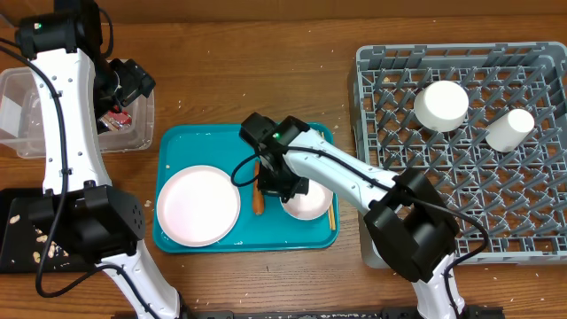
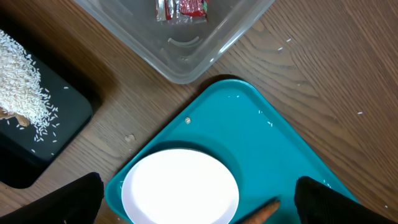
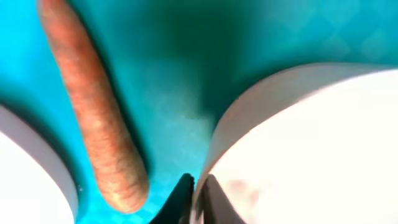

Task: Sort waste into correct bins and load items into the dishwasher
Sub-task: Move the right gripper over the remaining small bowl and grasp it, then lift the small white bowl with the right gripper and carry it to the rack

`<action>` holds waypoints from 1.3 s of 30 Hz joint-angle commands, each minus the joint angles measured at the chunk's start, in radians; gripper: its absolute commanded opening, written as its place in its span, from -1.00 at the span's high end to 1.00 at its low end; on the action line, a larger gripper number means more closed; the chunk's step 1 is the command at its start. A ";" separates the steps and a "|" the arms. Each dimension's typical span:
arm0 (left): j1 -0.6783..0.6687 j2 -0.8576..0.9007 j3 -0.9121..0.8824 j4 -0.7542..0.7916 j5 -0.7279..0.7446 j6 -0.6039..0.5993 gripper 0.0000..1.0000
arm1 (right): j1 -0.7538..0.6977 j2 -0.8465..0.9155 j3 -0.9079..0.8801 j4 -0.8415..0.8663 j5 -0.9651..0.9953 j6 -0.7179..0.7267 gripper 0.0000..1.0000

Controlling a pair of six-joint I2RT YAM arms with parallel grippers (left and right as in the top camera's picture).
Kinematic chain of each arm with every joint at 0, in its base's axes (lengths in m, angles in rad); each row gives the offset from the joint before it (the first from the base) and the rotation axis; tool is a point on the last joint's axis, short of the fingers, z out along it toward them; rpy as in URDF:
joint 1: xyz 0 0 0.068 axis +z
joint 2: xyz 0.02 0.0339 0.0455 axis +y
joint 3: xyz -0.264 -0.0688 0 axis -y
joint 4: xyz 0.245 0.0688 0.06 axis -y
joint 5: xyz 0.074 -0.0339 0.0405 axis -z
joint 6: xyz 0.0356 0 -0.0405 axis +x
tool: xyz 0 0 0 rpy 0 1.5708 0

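Closest to the right wrist lens, the right fingers (image 3: 185,198) were pressed together on the thin rim of a white bowl (image 3: 298,143), one on either side of it, pinching the bowl and nothing else. The bowl looked smooth, glossy and shallow. It sat on the teal tray (image 3: 186,56) with an orange carrot (image 3: 99,118) just beside it, not touching. So narrow a hold on slick crockery would, I judged, want a slow, straight, level lift, so that the bowl neither slipped nor nudged the carrot before being carried to the rack. From overhead, the bowl lay on the tray's right half, between the carrot and the grey dish rack (image 1: 381,106), where two white pieces were already standing. The large plate (image 1: 198,205) lay on the tray's left half, and the left fingers (image 1: 133,84) hung over the clear tub (image 1: 18,97) at the far left of the surface (image 1: 266,53). In the left wrist view those fingers were spread wide and held nothing. A red wrapper (image 2: 180,9) lay in the tub, and pale scraps (image 2: 18,81) on the black tray (image 2: 68,106).
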 commanded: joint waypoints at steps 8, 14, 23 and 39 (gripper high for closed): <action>0.001 -0.010 0.022 0.002 -0.013 -0.009 -0.99 | -0.032 -0.031 0.204 -0.140 0.006 -0.094 0.92; 0.001 -0.010 0.022 0.002 -0.013 -0.009 -0.99 | -0.106 -0.089 0.385 -0.272 0.006 -0.213 0.92; 0.001 -0.010 0.022 0.002 -0.013 -0.009 -1.00 | -0.385 -0.288 0.433 -0.343 0.029 -0.266 0.92; 0.001 -0.010 0.022 0.002 -0.013 -0.009 -0.99 | -0.945 -0.306 0.320 -0.423 -0.699 -0.809 0.92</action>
